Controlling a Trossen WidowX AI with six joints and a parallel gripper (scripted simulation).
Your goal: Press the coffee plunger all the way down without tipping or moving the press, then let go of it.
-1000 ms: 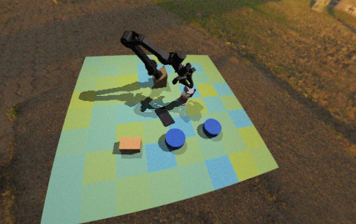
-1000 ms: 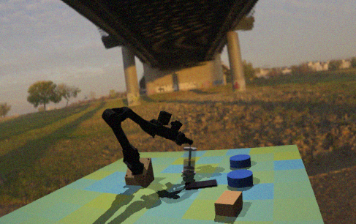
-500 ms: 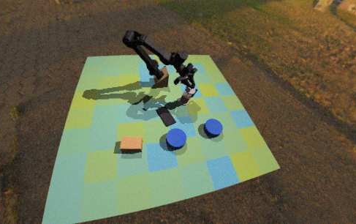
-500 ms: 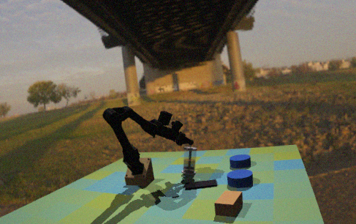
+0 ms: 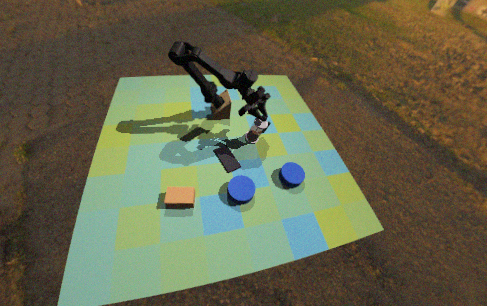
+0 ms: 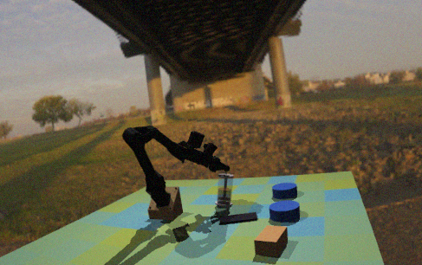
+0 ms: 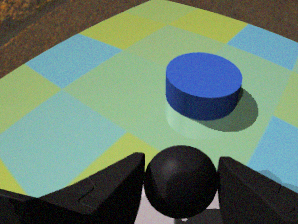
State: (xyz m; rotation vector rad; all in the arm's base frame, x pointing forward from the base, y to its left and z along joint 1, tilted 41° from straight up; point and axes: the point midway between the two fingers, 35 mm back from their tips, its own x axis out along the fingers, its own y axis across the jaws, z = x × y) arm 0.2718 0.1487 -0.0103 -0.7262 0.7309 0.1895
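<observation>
The coffee press (image 5: 255, 132) (image 6: 224, 194) is a clear glass cylinder standing upright on the checkered mat, in front of the arm's base. Its black plunger knob (image 7: 181, 180) fills the lower middle of the wrist view, sitting between my two black fingers. My gripper (image 5: 260, 115) (image 6: 223, 169) (image 7: 181, 165) is shut on this knob, directly above the press lid. In the exterior view the knob sits close over the lid (image 6: 225, 176). The plunger rod is barely visible below the knob.
A flat black slab (image 5: 227, 158) (image 6: 237, 217) lies beside the press. Two blue discs (image 5: 241, 188) (image 5: 292, 173) (image 7: 202, 86) and a tan block (image 5: 179, 196) (image 6: 271, 241) sit nearer the mat's front. A brown wedge (image 6: 165, 204) holds the arm's base.
</observation>
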